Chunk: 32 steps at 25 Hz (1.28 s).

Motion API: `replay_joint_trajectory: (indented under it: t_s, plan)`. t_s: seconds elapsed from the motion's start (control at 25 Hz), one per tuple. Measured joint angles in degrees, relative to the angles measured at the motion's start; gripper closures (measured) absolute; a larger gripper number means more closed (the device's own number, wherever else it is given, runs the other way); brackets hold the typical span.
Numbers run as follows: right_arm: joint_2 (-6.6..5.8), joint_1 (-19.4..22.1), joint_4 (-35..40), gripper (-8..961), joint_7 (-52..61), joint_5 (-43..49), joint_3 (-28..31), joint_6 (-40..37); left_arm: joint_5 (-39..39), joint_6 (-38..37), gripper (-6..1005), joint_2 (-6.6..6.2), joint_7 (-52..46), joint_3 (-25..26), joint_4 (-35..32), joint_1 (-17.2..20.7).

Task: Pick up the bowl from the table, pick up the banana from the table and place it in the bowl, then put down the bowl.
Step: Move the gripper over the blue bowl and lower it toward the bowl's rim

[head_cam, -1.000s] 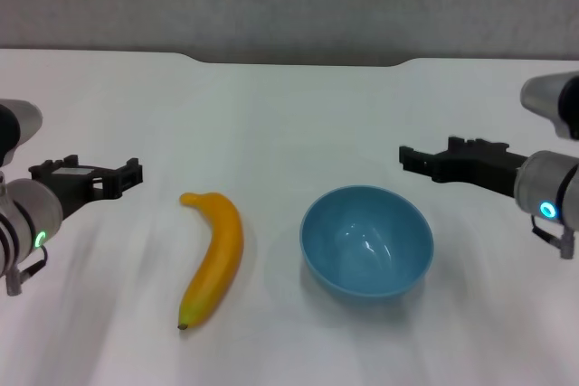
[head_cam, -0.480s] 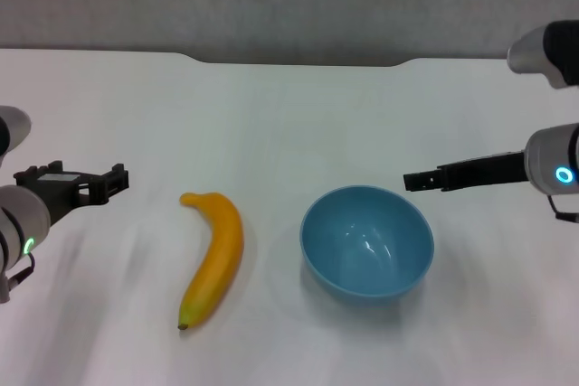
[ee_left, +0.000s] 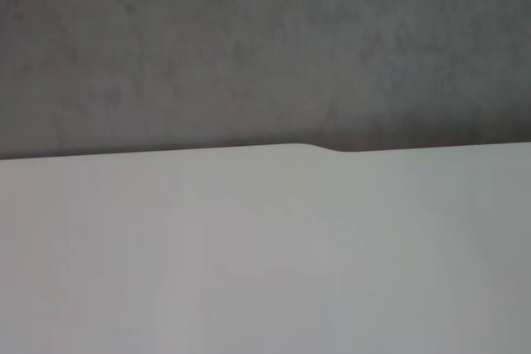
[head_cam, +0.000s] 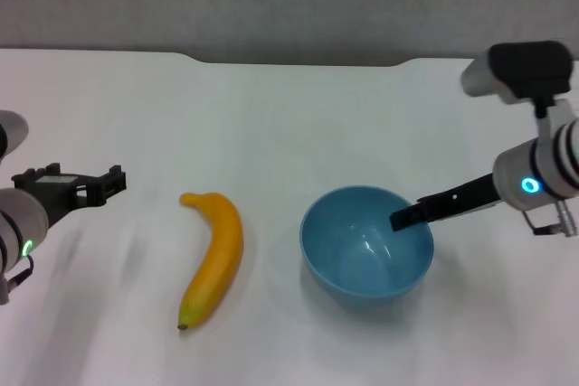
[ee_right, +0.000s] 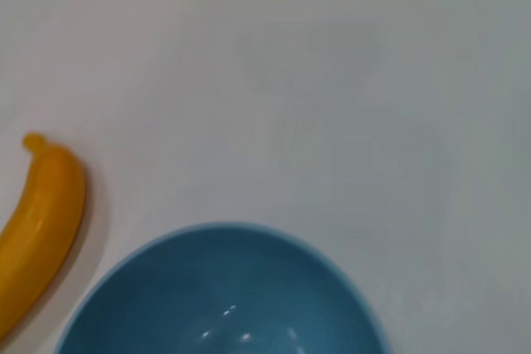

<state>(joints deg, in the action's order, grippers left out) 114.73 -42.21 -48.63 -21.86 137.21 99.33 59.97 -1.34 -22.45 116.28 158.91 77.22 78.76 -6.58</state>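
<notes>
The light-blue bowl (head_cam: 366,258) stands upright on the white table (head_cam: 271,115), right of centre. The yellow banana (head_cam: 215,255) lies on the table to its left, stem end away from me. My right gripper (head_cam: 403,218) reaches in from the right, turned on edge, with its tip over the bowl's right rim, just above the inside. The right wrist view shows the bowl (ee_right: 224,296) close below and the banana (ee_right: 37,221) beside it. My left gripper (head_cam: 116,183) is open and empty, level above the table, left of the banana.
The table's far edge has a shallow notch (head_cam: 298,62) against a grey wall. The left wrist view shows only bare table (ee_left: 265,254) and that wall.
My right gripper has turned on edge and moved down and left, from beside the bowl to over its right rim. My left gripper drew back slightly left a second ago, then held still.
</notes>
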Motion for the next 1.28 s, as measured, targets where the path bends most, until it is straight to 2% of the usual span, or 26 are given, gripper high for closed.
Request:
replay_joint_trajectory:
  t_s: [0.2,1.08,1.28]
  plan:
    - [0.37,-3.0,6.5,106,-1.9,-2.3,-1.6,-2.5,-0.2,1.9,135,0.08,-0.3,0.2,-1.0,-0.2]
    - [-0.04,-5.4,12.3,146,-1.9,-1.7,-2.6,-4.7,-1.3,2.4,144,0.16,-0.4,0.1,-1.8,-0.3]
    - [0.00,-5.7,12.4,371,-1.7,-0.3,-2.6,-4.7,-1.4,2.4,145,0.17,-0.4,0.1,-1.8,-0.3]
